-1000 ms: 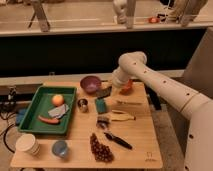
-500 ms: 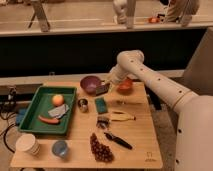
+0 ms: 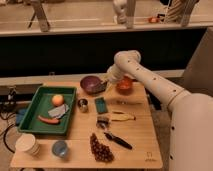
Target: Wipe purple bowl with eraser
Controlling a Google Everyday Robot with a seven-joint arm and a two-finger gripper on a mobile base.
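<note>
Hand [image 3: 106, 83] hovers at three o'clock of the purple bowl [image 3: 89, 84], grip impossible to tell. Dark shape there is perhaps the eraser [image 3: 102, 88]: stiff, light, best pinched across its narrow sides.

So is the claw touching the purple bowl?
Cannot tell. In the camera view the claw is right at the rim of the purple bowl and overlaps it, but neither contact nor a gap shows plainly.

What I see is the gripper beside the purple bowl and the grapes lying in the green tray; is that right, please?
Not quite: the camera view shows the grapes on the wooden table, outside the green tray. The gripper is beside the purple bowl.
</note>
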